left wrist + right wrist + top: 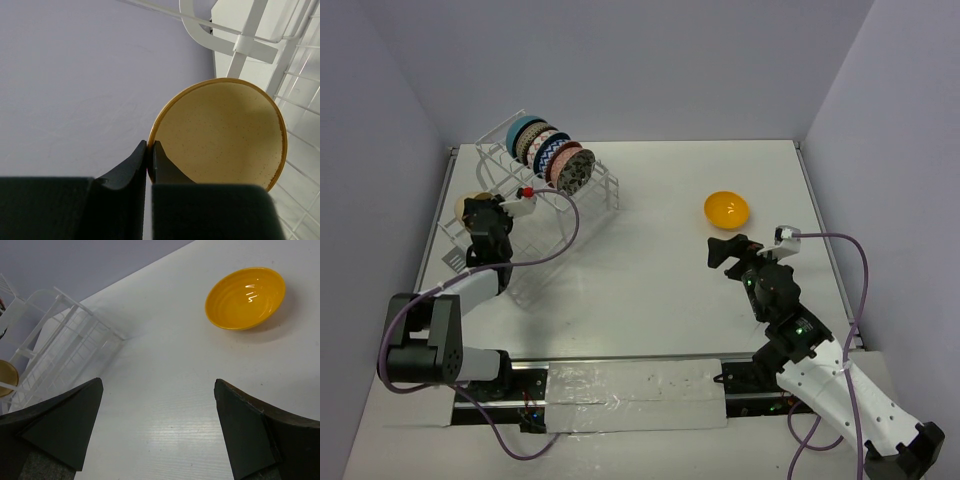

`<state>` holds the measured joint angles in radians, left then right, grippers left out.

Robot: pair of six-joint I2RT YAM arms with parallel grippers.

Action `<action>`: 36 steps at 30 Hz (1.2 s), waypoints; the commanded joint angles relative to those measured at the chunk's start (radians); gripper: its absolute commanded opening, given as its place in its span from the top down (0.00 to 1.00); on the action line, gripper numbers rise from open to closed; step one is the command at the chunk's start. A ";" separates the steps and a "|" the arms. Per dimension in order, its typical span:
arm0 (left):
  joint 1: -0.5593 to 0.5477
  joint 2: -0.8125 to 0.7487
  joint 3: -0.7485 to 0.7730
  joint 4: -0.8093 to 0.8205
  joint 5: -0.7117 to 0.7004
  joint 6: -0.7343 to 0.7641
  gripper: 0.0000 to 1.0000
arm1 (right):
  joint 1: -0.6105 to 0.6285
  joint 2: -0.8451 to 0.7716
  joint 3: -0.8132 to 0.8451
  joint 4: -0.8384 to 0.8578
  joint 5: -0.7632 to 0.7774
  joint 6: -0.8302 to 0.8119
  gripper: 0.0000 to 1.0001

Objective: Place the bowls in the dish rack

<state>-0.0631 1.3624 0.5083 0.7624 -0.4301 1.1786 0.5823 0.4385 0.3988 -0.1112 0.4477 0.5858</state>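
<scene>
White tabletop (650, 270) carries a thin white wire dish rack (601, 190) with a row of round bowls (552, 156) already slotted, the left end effector (149, 150) clamped on the rim of a speckled tan bowl (220, 135) at the rack, the right end effector (158, 384) gaping empty near the unloaded glossy orange-yellow bowl (245, 297).

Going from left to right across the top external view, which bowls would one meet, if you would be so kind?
tan bowl → row of bowls standing in the dish rack → orange-yellow bowl

Glossy orange-yellow bowl (245, 297) — matt, speckled tan bowl (220, 135)
</scene>
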 commanded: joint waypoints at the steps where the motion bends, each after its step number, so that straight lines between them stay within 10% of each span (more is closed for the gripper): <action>1: -0.017 0.026 0.030 0.086 0.027 0.079 1.00 | -0.010 0.008 -0.012 0.036 -0.004 0.002 0.00; 36: -0.073 0.017 -0.005 -0.104 0.019 0.185 0.97 | -0.033 -0.021 -0.029 0.031 -0.021 0.011 0.00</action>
<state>-0.1204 1.4006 0.4908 0.7364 -0.4572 1.2484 0.5571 0.4278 0.3828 -0.1085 0.4252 0.5900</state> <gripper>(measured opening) 0.099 0.999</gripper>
